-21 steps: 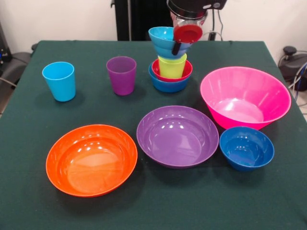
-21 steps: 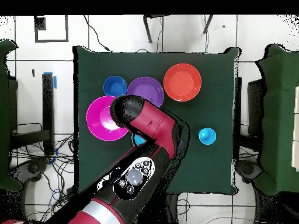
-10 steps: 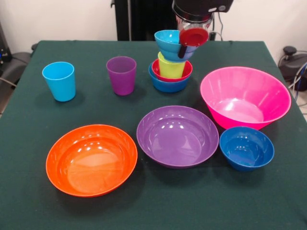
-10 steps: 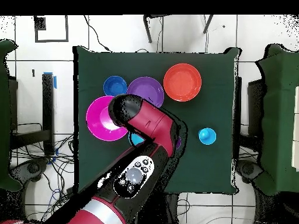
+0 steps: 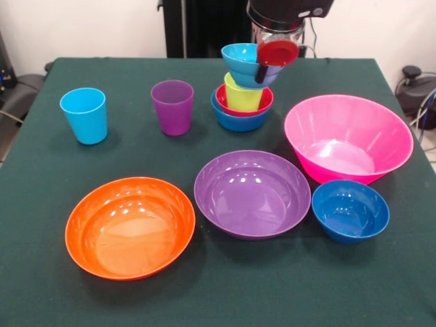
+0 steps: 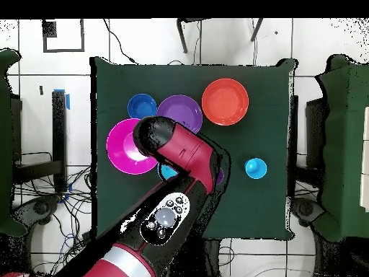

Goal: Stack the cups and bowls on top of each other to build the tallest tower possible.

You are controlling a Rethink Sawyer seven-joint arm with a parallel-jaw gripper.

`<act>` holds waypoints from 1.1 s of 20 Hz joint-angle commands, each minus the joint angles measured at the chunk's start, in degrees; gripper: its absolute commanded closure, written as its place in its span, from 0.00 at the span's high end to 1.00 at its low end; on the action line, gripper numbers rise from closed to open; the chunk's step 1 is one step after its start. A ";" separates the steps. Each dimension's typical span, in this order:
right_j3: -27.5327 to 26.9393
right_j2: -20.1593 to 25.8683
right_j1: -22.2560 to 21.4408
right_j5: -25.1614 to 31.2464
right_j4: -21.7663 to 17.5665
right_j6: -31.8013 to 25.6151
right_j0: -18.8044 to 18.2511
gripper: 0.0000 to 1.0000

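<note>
The claw (image 5: 262, 65) comes down from above at the far side of the table (image 5: 41, 272), which is draped in a dull dark green cloth, and it grips the near rim of a small glossy cyan bowl (image 5: 242, 60), one dark finger lying against the bowl's outer wall under a round red pad. The cyan bowl tilts, its open mouth leaning toward the claw, and it sits at the top of the tower (image 5: 242, 95), over the mouth of a smooth tapered lime green cup (image 5: 242, 97); whether it touches the cup's rim I cannot tell. Directly under the claw, the green cup stands inside a small red bowl (image 5: 262, 103), which nests in a rounded blue bowl (image 5: 237, 121). Off to one side of the claw stand two handle-free plastic tumblers, a purple cup (image 5: 172, 107) nearer to it and a light blue cup (image 5: 84, 115) farther out. On the claw's other side sits a big deep pink bowl (image 5: 347, 138) with flaring walls, and beyond that a small dark blue bowl (image 5: 350, 210). Well out from the claw, toward the table's front, lie a wide shallow purple bowl (image 5: 252, 193) and a wide orange bowl (image 5: 129, 227), both shiny. From overhead the red arm (image 6: 184, 155) covers the tower.
</note>
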 commanded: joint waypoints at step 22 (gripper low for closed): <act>2.03 8.30 -2.19 -3.35 -0.91 5.53 -1.76 0.00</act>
